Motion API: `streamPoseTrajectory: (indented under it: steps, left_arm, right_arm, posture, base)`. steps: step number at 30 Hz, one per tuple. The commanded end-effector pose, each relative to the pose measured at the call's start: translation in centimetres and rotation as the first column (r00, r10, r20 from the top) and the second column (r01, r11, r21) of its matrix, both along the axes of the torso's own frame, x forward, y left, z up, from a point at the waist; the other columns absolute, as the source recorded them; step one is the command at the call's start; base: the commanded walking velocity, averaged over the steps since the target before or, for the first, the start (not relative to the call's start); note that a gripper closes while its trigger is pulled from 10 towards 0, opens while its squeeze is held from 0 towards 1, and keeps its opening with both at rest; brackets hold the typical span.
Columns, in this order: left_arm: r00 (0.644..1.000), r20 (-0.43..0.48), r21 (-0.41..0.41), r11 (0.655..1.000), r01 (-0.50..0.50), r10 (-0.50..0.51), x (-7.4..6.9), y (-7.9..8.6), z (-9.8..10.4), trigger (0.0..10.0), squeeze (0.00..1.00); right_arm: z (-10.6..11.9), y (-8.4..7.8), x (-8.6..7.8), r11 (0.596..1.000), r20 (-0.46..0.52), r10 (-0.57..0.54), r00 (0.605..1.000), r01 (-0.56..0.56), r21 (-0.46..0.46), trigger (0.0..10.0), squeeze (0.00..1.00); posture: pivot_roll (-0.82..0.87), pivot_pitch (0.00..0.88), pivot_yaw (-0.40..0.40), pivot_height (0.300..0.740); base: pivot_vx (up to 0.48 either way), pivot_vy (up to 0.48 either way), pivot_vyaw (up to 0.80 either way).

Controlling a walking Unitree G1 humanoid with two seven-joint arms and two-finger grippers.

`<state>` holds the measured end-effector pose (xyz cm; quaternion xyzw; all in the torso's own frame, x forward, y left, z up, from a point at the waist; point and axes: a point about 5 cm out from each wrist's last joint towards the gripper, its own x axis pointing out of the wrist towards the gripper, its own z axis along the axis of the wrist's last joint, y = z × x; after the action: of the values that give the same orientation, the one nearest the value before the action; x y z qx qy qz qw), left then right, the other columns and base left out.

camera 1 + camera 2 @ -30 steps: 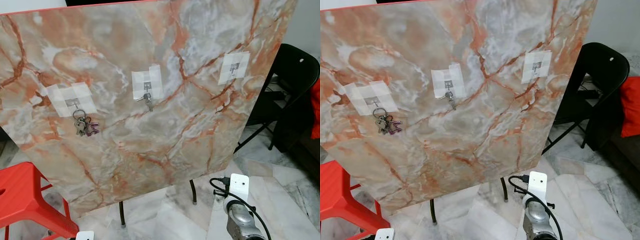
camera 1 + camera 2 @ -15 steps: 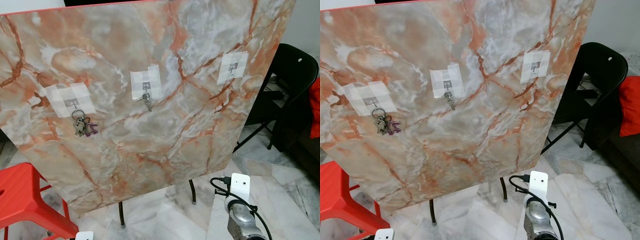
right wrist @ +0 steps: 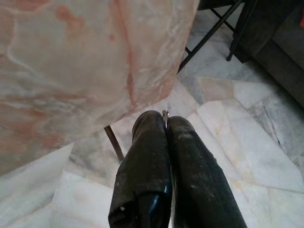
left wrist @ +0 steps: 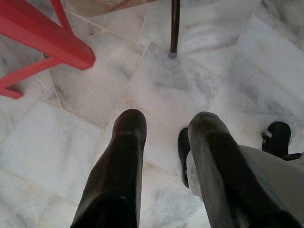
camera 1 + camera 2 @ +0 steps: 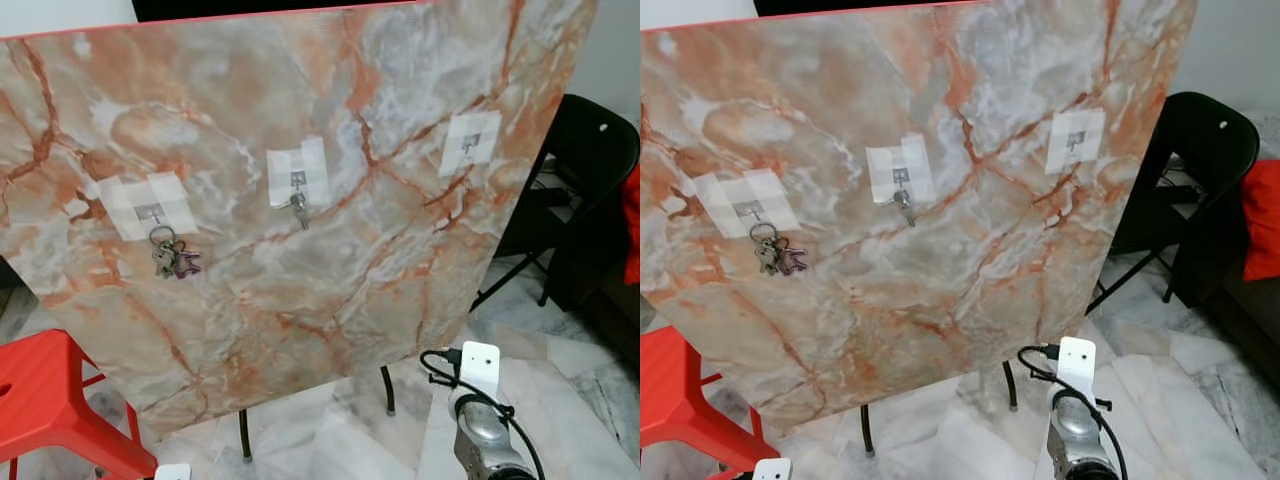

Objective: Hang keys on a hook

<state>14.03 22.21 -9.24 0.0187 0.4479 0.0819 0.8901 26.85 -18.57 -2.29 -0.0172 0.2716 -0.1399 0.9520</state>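
Hanging on the marble board (image 5: pixel 330 250): a bunch of keys (image 5: pixel 170 258) at left, a couple of keys at centre.
The right gripper (image 3: pixel 166 124) is pinching a thin metal bit; the left gripper (image 4: pixel 164 126) is hanging released over the floor (image 4: pixel 223 71).

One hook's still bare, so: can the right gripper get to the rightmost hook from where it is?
Probably yes: the right gripper hangs low before the board, and nothing stands before the rightmost hook.
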Motion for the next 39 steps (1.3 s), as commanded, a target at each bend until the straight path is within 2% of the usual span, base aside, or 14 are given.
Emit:
streamPoseTrajectory:
  steps: [1, 20, 28, 39]
  left_arm:
    - [1.0, -0.021, 0.0, 1.0, -0.004, 0.004, -0.5, 0.0, -0.2, 10.0, 0.0]
    - [1.0, -0.021, -0.002, 1.0, -0.008, 0.007, -0.5, 0.0, -0.2, 10.0, 0.0]
    - [1.0, -0.021, -0.006, 1.0, -0.002, 0.002, -0.5, 0.0, -0.2, 10.0, 0.0]
    - [1.0, -0.019, 0.006, 1.0, 0.014, -0.014, -0.4, 0.1, -0.1, 10.0, 0.0]
  right_arm:
    - [0.5, 0.1, 0.5, 1.0, 0.023, 0.012, 1.0, -0.012, -0.005, 10.0, 0.0]
    - [0.9, -0.3, 0.9, 0.999, 0.039, -0.041, 0.998, 0.042, -0.019, 10.0, 0.0]
    - [1.1, -1.1, 0.9, 0.995, 0.044, -0.088, 0.995, 0.09, -0.045, 10.0, 0.0]
    - [1.4, -1.0, 1.2, 0.994, 0.063, -0.087, 0.994, 0.09, -0.055, 10.0, 0.0]
  posture:
    - [0.02, 0.0, -0.012, 0.74]
    - [0.02, 0.0, -0.013, 0.74]
    - [0.02, 0.0, -0.012, 0.74]
    - [0.02, 0.0, -0.009, 0.74]
  base:
    - [0.3, 0.0, 0.0]
    - [0.296, 0.0, 0.0]
    - [0.0, 0.0, 0.0]
    - [0.0, 0.0, 0.0]
